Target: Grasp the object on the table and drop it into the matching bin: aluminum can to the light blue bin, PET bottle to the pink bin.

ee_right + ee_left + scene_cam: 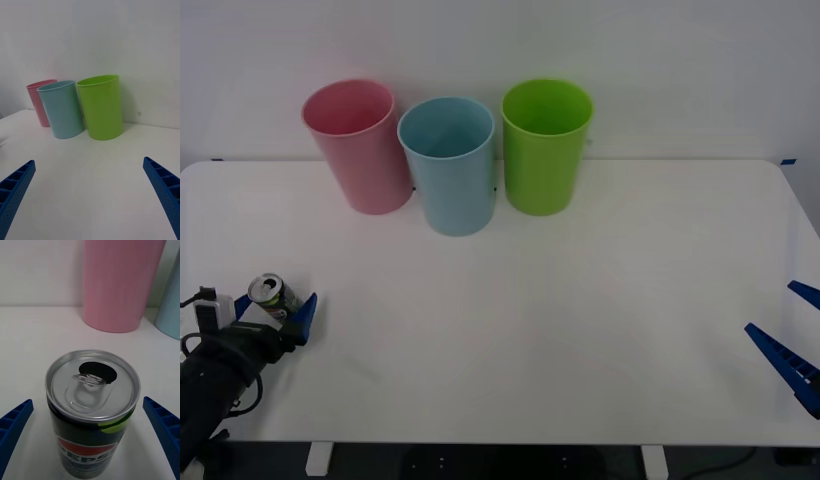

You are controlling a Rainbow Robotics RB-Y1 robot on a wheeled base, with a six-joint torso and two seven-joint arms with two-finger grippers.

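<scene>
Aluminum can (92, 410), opened and upright, stands at nine o'clock on the white counter (580, 330), near its left edge, between the spread fingers of the released left end effector (278, 312). It looks light, thin-walled, slick and easily dented, so grip mid-body, gently. Open counter leads toward the light blue bin (448, 165) at twelve o'clock, beside the pink bin (358, 145). The right end effector (792, 345) waits released at four o'clock.

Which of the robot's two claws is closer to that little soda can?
The left. The left gripper straddles the aluminum can, open fingers on either side. The right gripper waits open at the table's opposite end.
</scene>
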